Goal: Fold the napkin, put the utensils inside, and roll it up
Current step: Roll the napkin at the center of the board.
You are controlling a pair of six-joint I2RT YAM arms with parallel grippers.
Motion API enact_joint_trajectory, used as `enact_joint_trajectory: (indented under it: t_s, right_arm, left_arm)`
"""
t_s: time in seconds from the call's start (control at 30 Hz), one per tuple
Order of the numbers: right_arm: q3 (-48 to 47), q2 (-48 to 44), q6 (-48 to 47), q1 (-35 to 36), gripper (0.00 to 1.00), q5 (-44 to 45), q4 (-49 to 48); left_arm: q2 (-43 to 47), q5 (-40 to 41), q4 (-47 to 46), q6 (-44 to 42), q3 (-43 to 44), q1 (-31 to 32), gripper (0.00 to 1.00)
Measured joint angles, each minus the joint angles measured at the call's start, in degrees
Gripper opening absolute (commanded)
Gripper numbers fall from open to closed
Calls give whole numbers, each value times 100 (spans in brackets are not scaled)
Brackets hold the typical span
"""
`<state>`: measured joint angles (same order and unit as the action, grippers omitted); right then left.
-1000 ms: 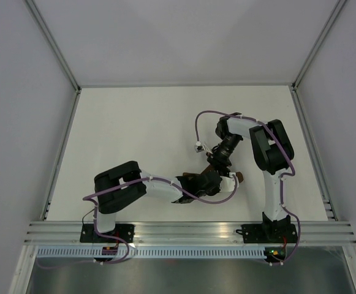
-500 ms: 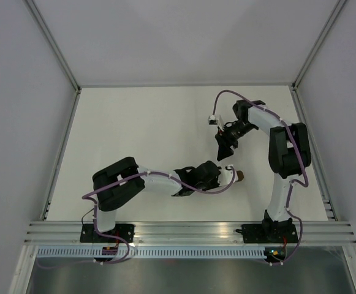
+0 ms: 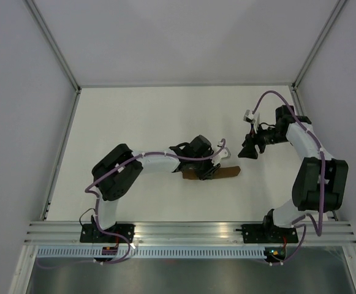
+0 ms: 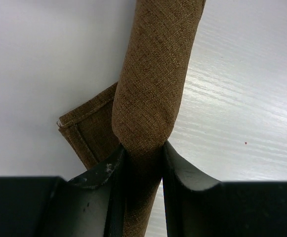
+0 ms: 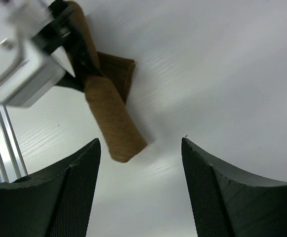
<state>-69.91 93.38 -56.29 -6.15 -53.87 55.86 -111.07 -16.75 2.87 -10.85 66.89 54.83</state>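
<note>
The brown napkin (image 3: 227, 173) lies rolled into a tight tube on the white table. A loose flap sticks out beside it in the left wrist view (image 4: 91, 136). My left gripper (image 3: 207, 168) is shut on the napkin roll (image 4: 153, 89) near its middle. My right gripper (image 3: 249, 150) is open and empty, above the table to the right of the roll. The roll's free end shows between its fingers (image 5: 116, 126). The utensil is hidden.
The table's aluminium front rail (image 3: 190, 231) runs along the near edge and shows at the left of the right wrist view (image 5: 2, 143). Grey walls enclose the table on three sides.
My right gripper has let go of the roll and pulled back up and to the right. My left gripper still holds the roll, which now lies level.
</note>
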Motion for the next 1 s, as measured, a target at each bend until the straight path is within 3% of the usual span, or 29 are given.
enact_joint_trajectory:
  t_s: [0.3,0.5,0.67,1.0]
  right_arm:
    - [2068,-2026,-527,328,76,422,-844]
    - [3298,-3053,-254,1593,79,1471,-2396]
    - [3842,-2955,-87,2638,79,2332,-3340]
    - [3912,-2094,212,3840,77,3399,-4387]
  left_arm:
    - [-660,-1252,1099,181,1060,-428,19]
    - [-1139,-2109,1679,271,1692,-702,22]
    - [-1510,-2647,2151,317,2181,-855,23]
    - [-1797,-3108,2533,334,2516,-942,25]
